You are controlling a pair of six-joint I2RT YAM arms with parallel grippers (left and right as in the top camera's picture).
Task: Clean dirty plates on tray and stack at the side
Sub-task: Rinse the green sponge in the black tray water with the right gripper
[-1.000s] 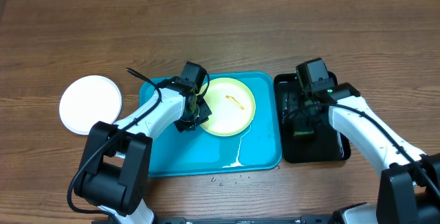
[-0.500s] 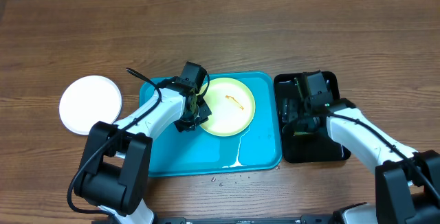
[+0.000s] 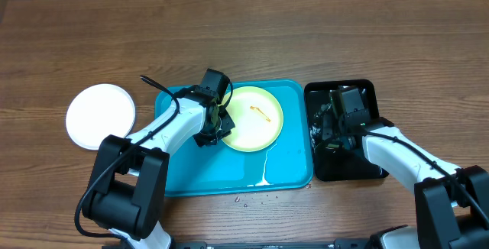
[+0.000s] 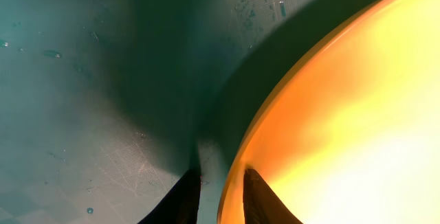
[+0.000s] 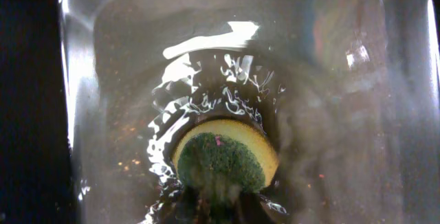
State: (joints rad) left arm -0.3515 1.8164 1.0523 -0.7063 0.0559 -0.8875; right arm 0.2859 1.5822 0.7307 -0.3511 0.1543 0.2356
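Two plates show from overhead. A white plate (image 3: 100, 116) sits on the bare table (image 3: 306, 35) at 9 o'clock of the turquoise tray (image 3: 214, 174), well apart from it, prob. the start of the clean stack (can't tell if it's one plate or more). A yellow-green plate (image 3: 256, 130) lies flat in the tray's 1 o'clock part w/ an orange smear (image 3: 263, 112) just off centre toward 2 o'clock, so it's not clean yet. The left gripper (image 4: 221, 183) is part open astride that plate's rim at approx. 9 o'clock: wrist view shows one finger (image 4: 180, 200) down on the tray side, the other on top of the plate, rim between them. Likely reason: pin the plate so it can't slide or spin on the wet tray during scrubbing. A black tray (image 3: 336, 169) sits just beside the turquoise one at 3 o'clock and carries a clear container (image 5: 75, 80) of water. The right gripper (image 5: 218, 198) points down into it w/ a yellow sponge (image 5: 223, 157), green scour side up, at its tips amid ripples, prob. being wetted for the wipe. Its fingers are nearly out of frame, but they're shut, prob. grasping the sponge. A milky puddle (image 3: 263, 171) at the tray's 6 o'clock edge and droplets (image 3: 252, 198) on the table suggest why wet work is kept inside trays.
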